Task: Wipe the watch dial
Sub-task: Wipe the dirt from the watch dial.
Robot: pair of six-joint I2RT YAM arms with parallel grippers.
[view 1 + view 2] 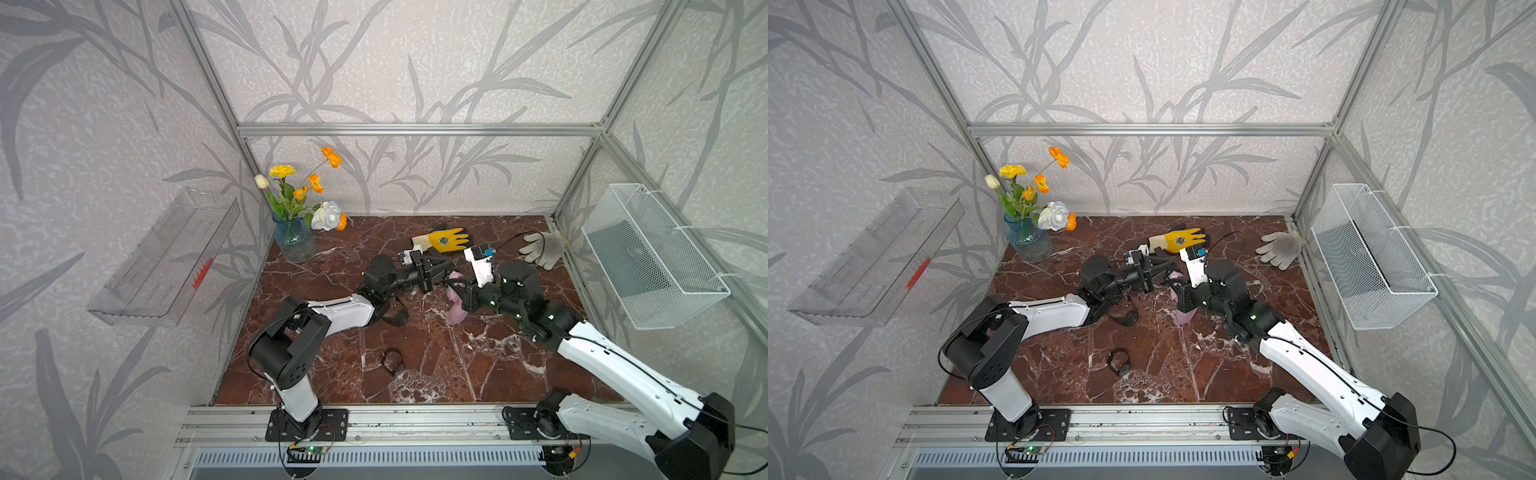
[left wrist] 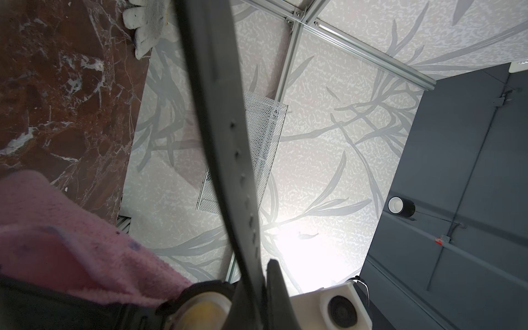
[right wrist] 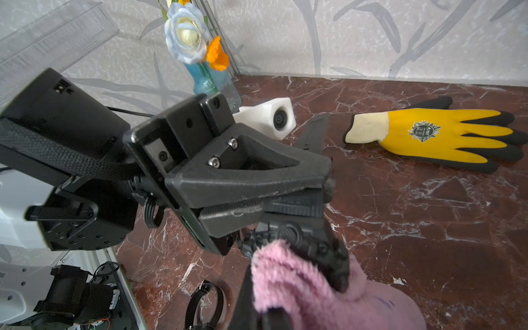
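Observation:
My left gripper is shut on the black strap of a watch, held above the marble table. The watch's dark case hangs just below the left gripper's fingertips. Its yellowish dial shows at the edge of the left wrist view. My right gripper is shut on a pink fluffy cloth, which lies against the watch case. In a top view the two grippers meet at mid-table, left and right, with the cloth hanging under them.
A second black watch lies on the table nearer the front. A yellow glove and a grey glove lie at the back. A vase of flowers stands back left. On the side walls hang a wire basket and a clear shelf.

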